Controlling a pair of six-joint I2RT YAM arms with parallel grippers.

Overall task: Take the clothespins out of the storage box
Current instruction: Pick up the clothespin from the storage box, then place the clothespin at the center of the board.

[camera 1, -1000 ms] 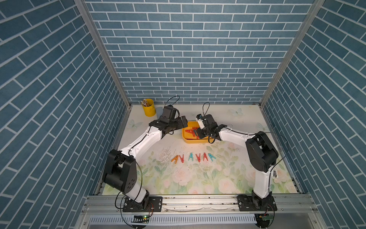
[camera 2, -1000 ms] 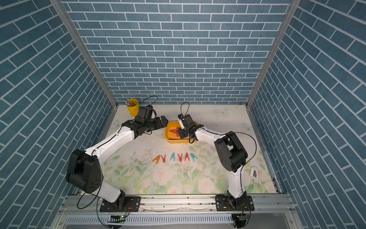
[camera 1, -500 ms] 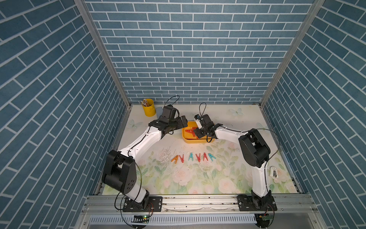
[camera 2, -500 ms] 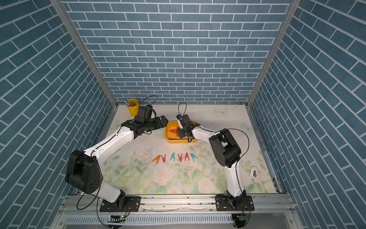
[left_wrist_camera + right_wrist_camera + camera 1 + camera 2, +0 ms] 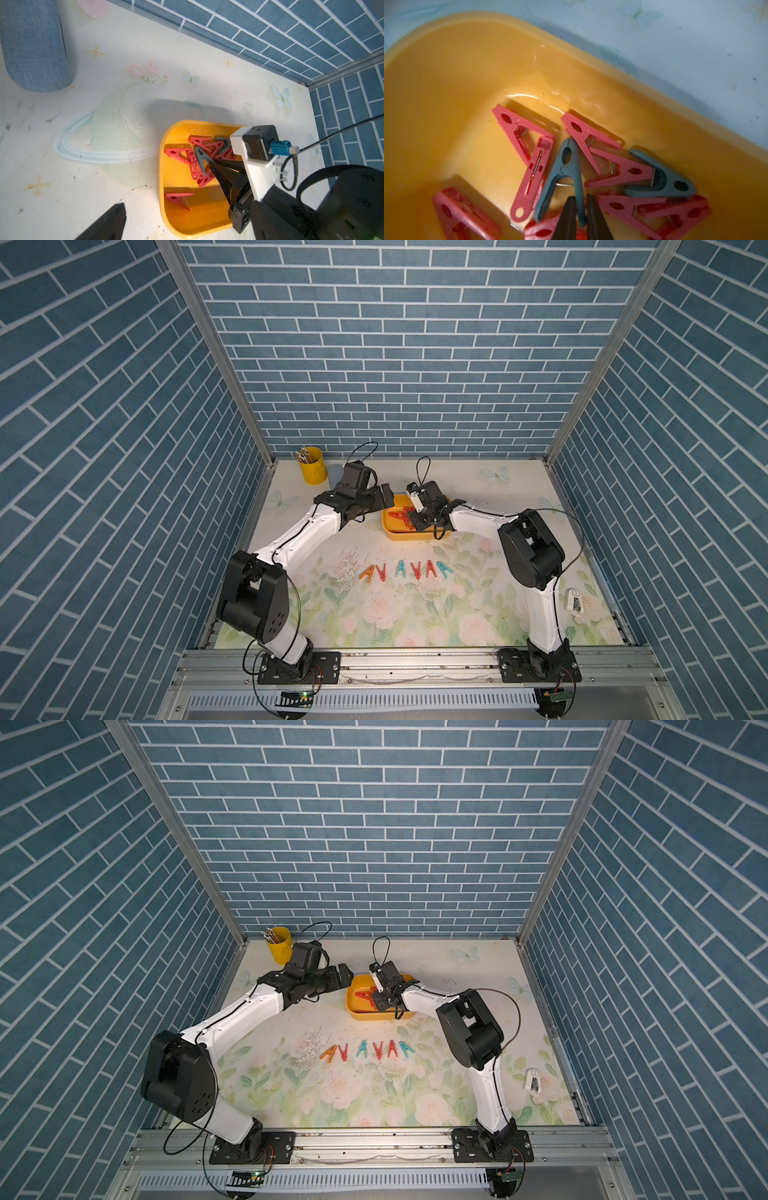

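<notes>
Clothespins (image 5: 620, 172) heaped in storage box (image 5: 409, 536), far centre — right gripper (image 5: 579, 200) clamped on one leg of teal peg (image 5: 566, 166), should lift straight up slowly so red neighbours (image 5: 529, 187) don't snag — left gripper (image 5: 383, 498) wide open just left of the box.

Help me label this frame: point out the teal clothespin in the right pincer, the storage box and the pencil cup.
teal clothespin (image 5: 567, 166): right wrist view, body just above the spring.
storage box (image 5: 207, 214): left wrist view, bare floor.
pencil cup (image 5: 311, 470): a top view, side wall.
</notes>
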